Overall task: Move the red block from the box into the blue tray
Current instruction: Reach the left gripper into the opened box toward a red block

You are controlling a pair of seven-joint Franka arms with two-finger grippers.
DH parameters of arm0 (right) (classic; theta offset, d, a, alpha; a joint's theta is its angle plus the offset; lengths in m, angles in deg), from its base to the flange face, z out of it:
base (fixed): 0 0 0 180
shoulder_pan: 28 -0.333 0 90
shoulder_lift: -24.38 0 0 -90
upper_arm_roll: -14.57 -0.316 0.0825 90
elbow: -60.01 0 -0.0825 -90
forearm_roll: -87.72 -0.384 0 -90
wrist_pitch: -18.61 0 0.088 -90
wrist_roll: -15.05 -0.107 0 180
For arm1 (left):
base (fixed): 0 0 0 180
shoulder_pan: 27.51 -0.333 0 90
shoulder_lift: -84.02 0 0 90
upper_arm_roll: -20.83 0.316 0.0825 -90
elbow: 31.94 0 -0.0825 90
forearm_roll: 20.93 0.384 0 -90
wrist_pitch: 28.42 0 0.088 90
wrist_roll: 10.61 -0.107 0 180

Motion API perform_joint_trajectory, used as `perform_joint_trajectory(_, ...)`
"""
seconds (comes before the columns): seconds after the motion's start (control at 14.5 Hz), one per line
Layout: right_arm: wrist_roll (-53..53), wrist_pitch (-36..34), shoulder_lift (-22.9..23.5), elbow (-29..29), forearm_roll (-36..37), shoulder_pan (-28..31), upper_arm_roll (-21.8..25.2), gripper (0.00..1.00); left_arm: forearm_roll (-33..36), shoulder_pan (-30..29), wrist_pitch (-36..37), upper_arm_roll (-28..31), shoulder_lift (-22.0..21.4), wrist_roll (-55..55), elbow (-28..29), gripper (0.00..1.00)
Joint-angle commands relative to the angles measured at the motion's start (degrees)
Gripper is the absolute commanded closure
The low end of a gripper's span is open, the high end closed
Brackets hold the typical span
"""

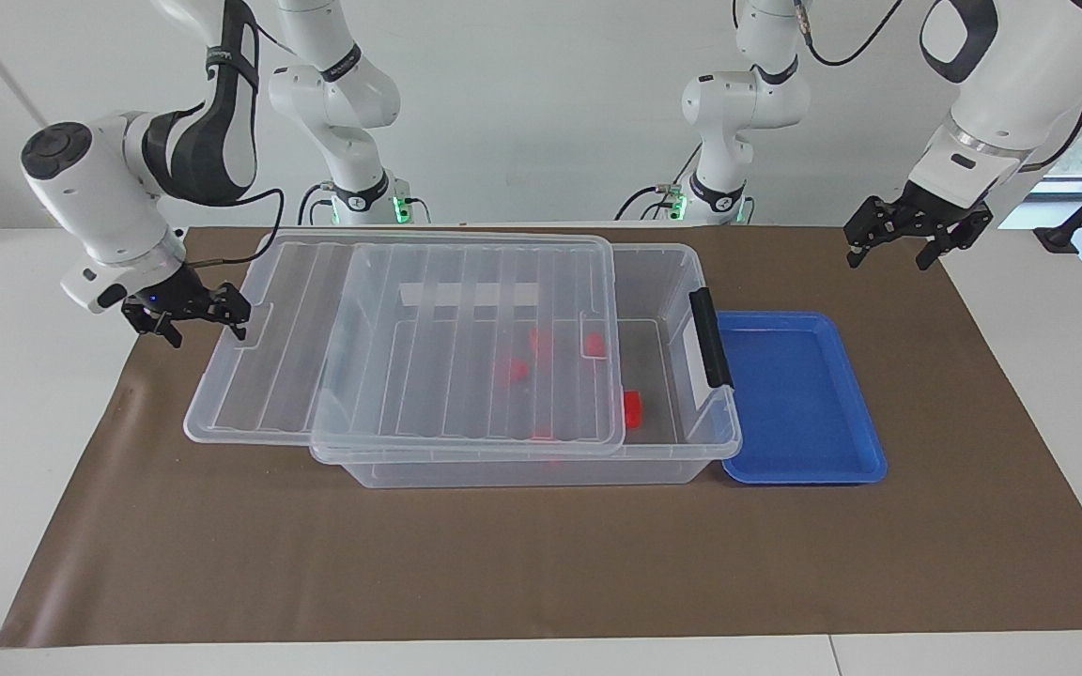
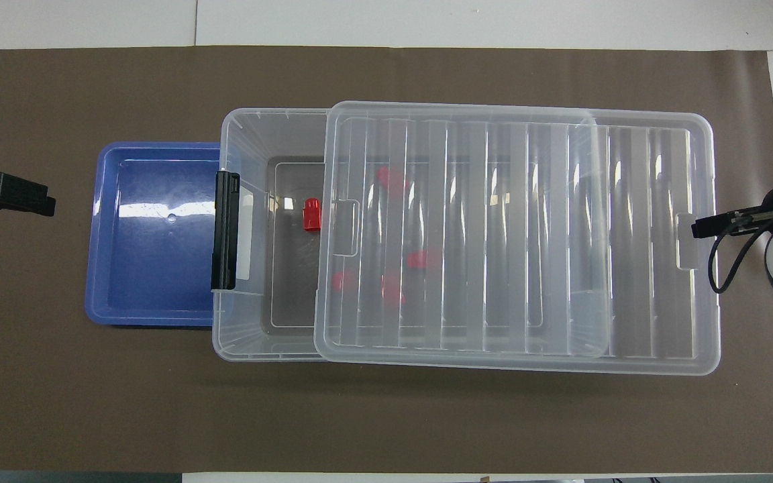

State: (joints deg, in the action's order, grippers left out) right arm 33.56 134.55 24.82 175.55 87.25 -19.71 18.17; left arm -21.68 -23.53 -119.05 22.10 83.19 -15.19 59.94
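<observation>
Claw status first: we read the right claw point(image 1: 186, 314) at the left edge of the facing frame, with its fingers apart and holding nothing, one of them over the overhanging end of the lid point(image 1: 409, 338). We cannot tell whether it touches the lid. We read the left claw point(image 1: 917, 239) at the upper right of the facing frame, fingers likewise apart and holding nothing, raised over the brown mat point(image 1: 541, 563) at the left arm's end of the worktop point(image 1: 15, 376), apart from the blue tray point(image 1: 799, 399).

We find the box point(image 1: 672, 282) at the centre of both frames. Its ribbed clear lid is slid toward the right arm's end, so a strip of the box interior is uncovered at the end with the black latch clip point(image 1: 712, 338). We see one red block point(image 2: 311, 215) lying in that uncovered strip on the box floor. We count four more red blocks point(image 2: 392, 180) showing through the lid, all inside the box.

We see the blue tray lying flat on the mat just beside the latch end of the box, toward the left arm's end. Its near edge passes under the box rim in the overhead frame.
</observation>
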Motion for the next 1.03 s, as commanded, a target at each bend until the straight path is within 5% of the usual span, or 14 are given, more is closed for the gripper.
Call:
perform_joint_trajectory(0.0,1.3,0.2,-0.1,0.0,2.4,0.9,-0.3,0.0,-0.2,0.5,-0.6,0.1,-0.4,0.9,0.5,0.0)
perform_joint_trajectory(0.28,4.2,-0.2,0.2,-1.0,3.0,2.0,-0.3,0.0,0.2,2.5,-1.0,-1.4,-0.2,1.5,0.2,0.0)
perform_joint_trajectory(0.96,9.4,0.0,0.3,-1.3,4.3,3.4,-0.3,0.0,0.3,19.7,-13.0,-1.4,0.8,22.6,5.8,0.0)
